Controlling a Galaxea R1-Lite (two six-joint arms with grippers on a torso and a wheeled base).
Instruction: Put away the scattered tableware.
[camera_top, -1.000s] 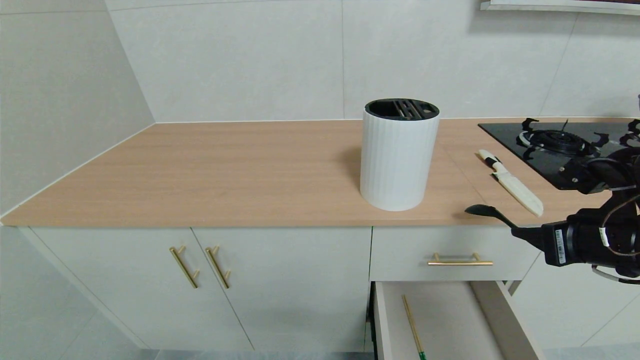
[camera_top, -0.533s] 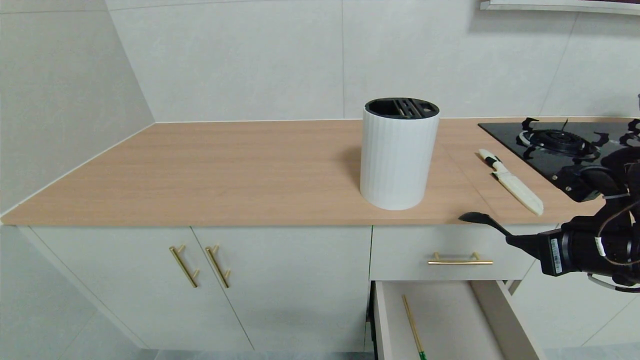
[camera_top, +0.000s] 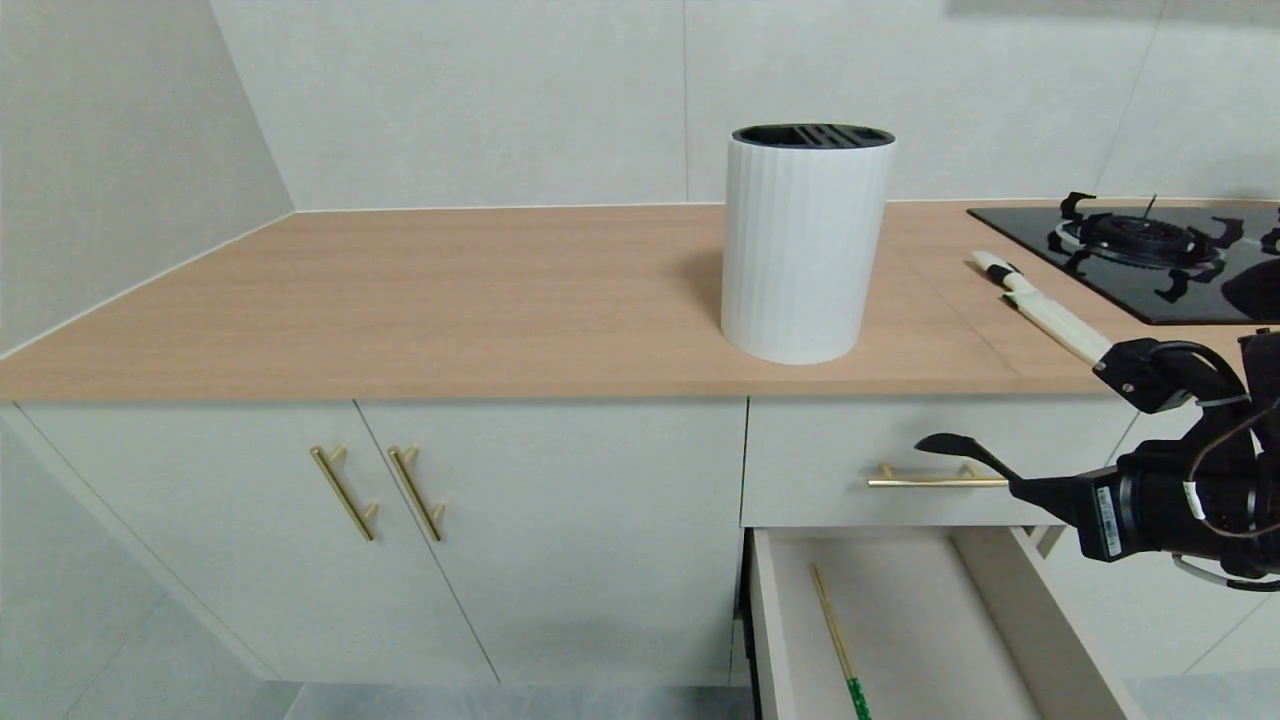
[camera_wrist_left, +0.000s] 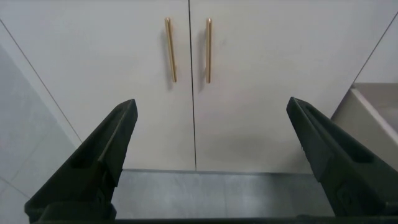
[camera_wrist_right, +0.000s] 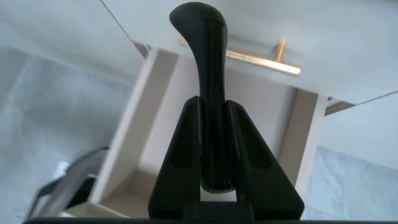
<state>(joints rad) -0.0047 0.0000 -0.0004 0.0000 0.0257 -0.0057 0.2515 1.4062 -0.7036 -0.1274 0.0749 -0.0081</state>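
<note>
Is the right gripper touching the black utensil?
Touching. The right wrist view shows the right gripper clamped on the black utensil, with its fingers pressed against both sides and no gap.

Wood countertop (camera_top: 450, 300): white ribbed utensil holder (camera_top: 800, 250) upright near the front edge. Knife (camera_top: 1045, 318) flat to its right, between the holder and the gas hob (camera_top: 1130, 265), apart from both. Lower drawer (camera_top: 900, 620) is open, one chopstick (camera_top: 838, 645) lying on its floor.

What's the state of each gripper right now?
Left gripper: open, holding nothing.
Right gripper: closed on the black spoon.
</note>
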